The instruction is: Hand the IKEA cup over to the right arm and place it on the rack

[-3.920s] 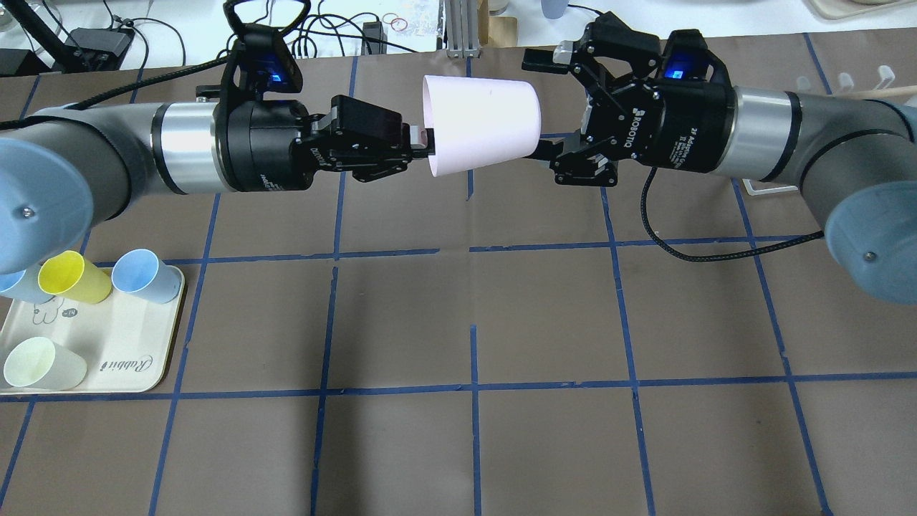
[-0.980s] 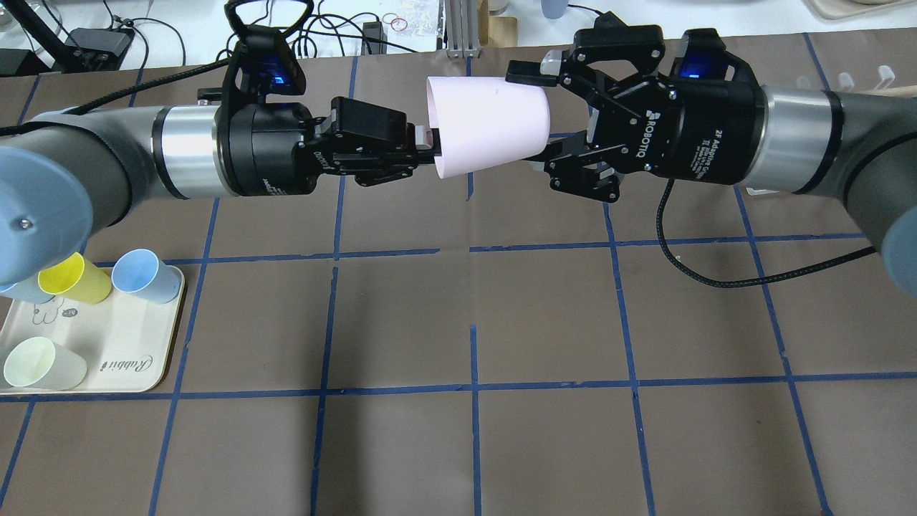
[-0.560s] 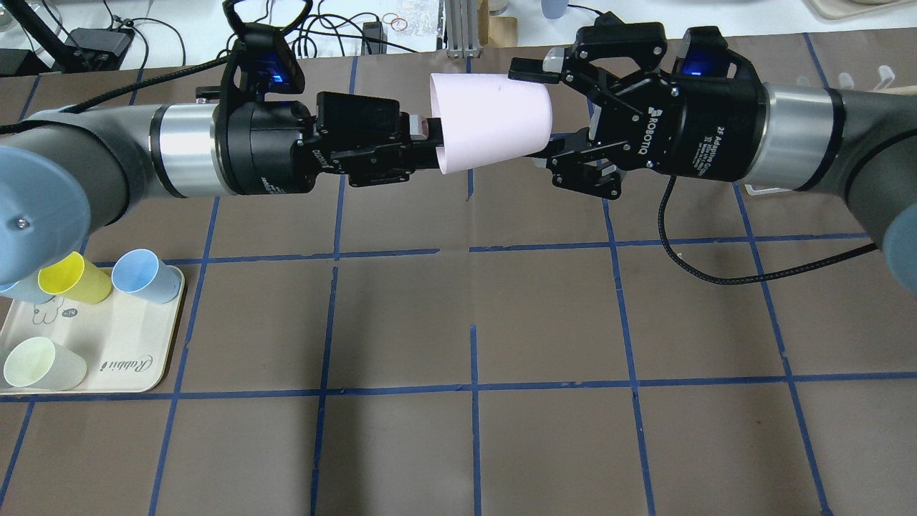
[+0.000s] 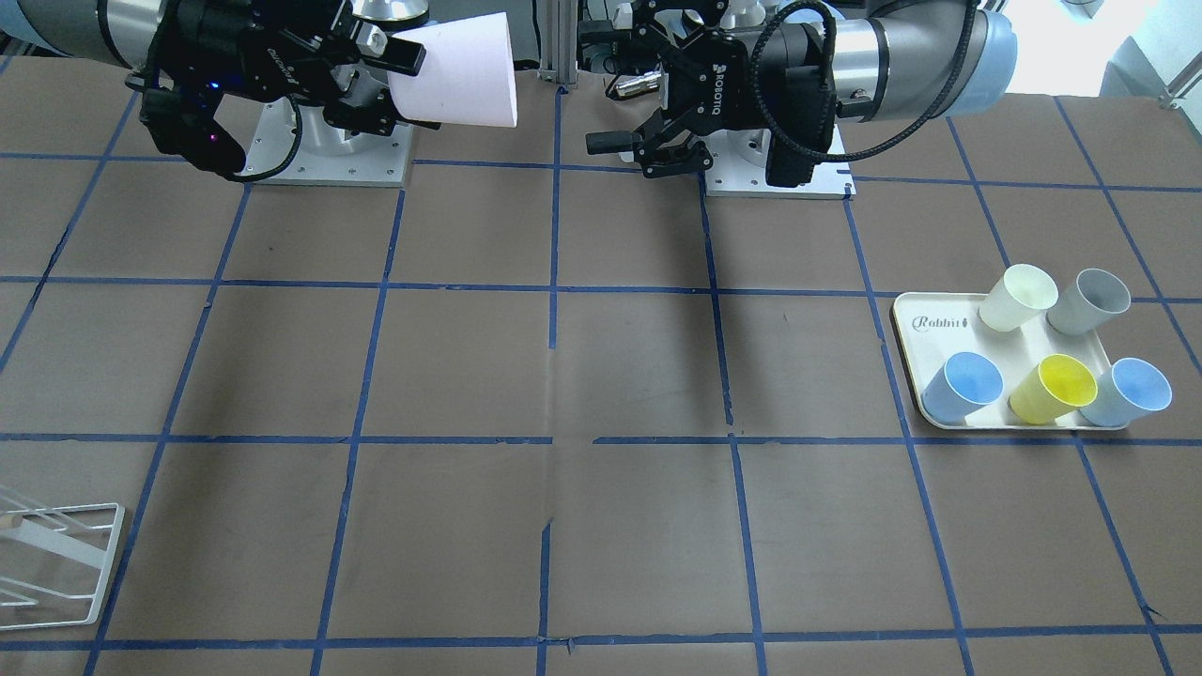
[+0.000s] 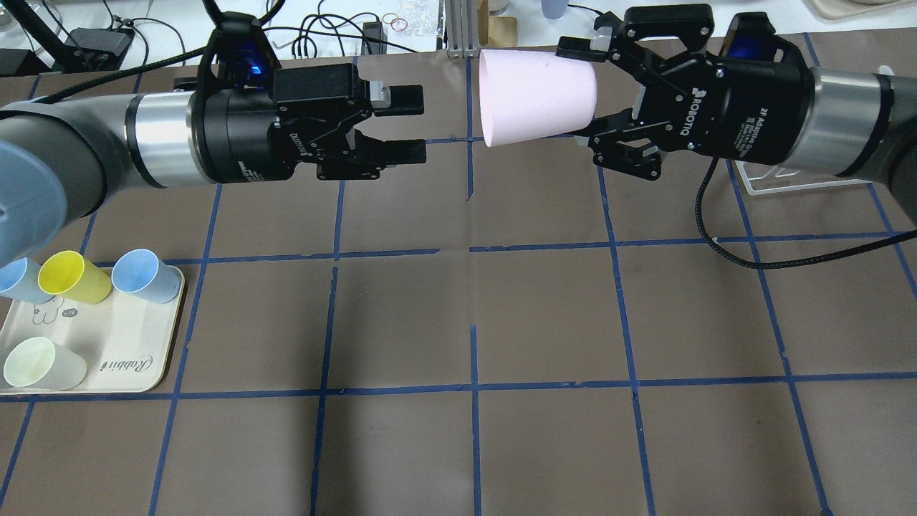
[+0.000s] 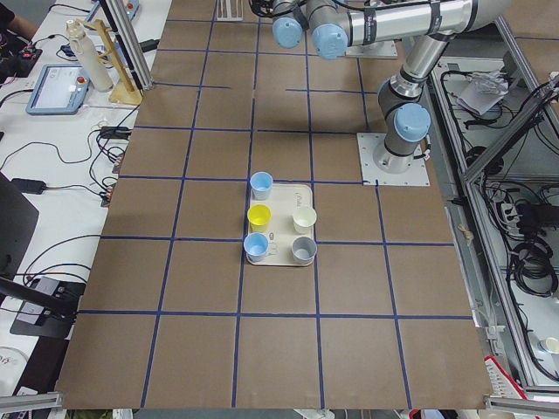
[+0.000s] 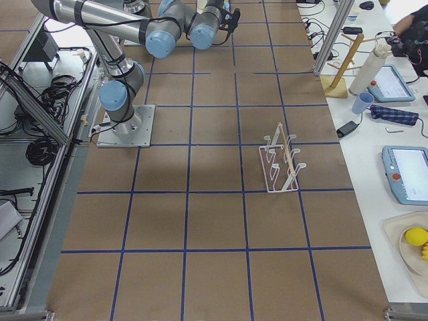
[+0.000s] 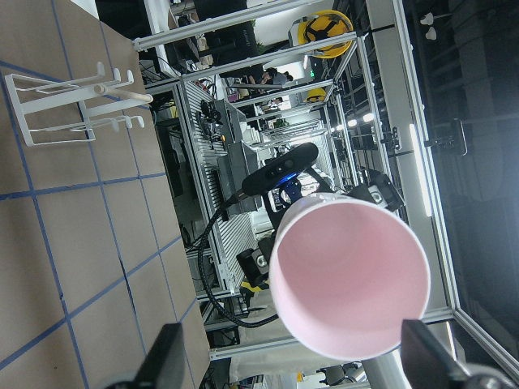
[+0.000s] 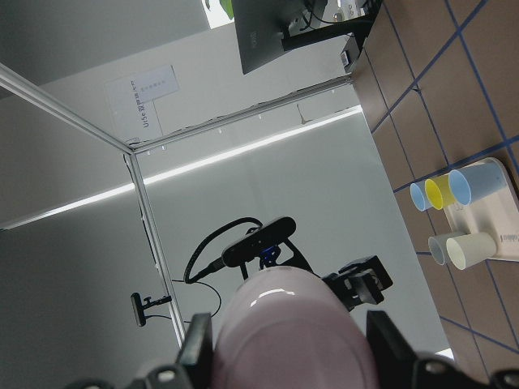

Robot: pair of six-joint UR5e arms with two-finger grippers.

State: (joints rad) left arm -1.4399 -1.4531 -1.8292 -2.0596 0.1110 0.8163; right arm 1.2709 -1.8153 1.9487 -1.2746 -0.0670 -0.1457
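Observation:
The pale pink IKEA cup lies on its side in the air, held at its base end by my right gripper, which is shut on it. Its open mouth faces my left gripper, which is open, empty and a short gap away from the rim. In the front-facing view the cup is at the top left and the left gripper is to its right. The left wrist view looks into the cup's mouth. The white wire rack stands on the table beneath the right arm; it also shows in the right view.
A cream tray marked "Rabbit" sits at the near left with several pastel cups: yellow, blue and cream. Cables and boxes lie beyond the table's far edge. Blue tape lines grid the brown table.
My left gripper has opened, let go of the cup's rim and drawn back to the left. My right gripper has shut on the cup's base and carried it to the right.

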